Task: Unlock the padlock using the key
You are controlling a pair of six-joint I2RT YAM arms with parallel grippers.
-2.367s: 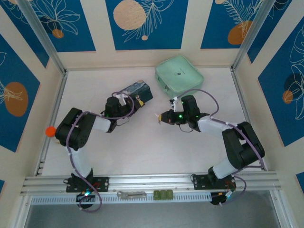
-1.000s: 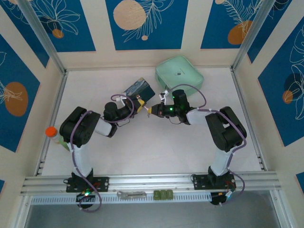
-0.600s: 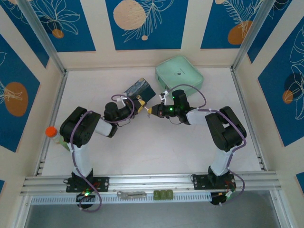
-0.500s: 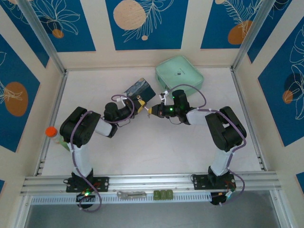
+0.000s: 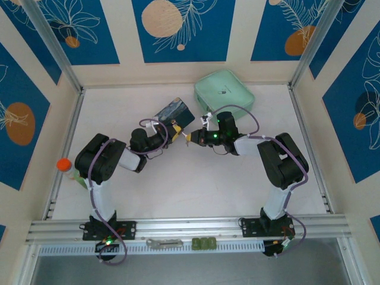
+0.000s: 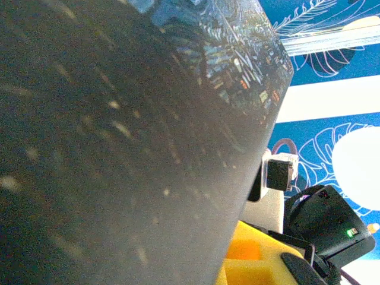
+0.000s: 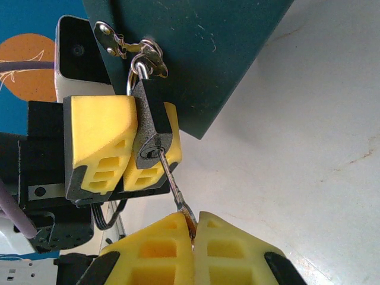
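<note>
Working the key-in-lock step: pinching the key (image 7: 171,177) by its head in the closed right gripper (image 7: 193,234), with the blade sitting in the keyway at the bottom of the padlock (image 7: 149,133). Clamping the padlock's dark body between the yellow pads of the left gripper (image 7: 127,153), closed on it, just beside a corner of the painted tin box (image 7: 196,47). Hanging the lock from the tin's small metal hasp (image 7: 124,40) by the silvery shackle (image 7: 135,70), with both legs apparently seated in the body, so judging it not yet open. Meeting tip to tip above the counter (image 5: 178,190) in the overhead view, right beside the tin.

Judging the next move to be a turn of the key: calling for rolling the right wrist about the blade's own line while bracing the padlock with the left, avoiding side load on so thin a blade, apparently entering at a slight slant. Then drawing the body off the shackle.

Showing the tin shut, with the hasp closed over its edge and the contents hidden. Lying farther back on the counter, a mint-green case (image 5: 224,92), also closed, giving no sight of anything inside.
</note>
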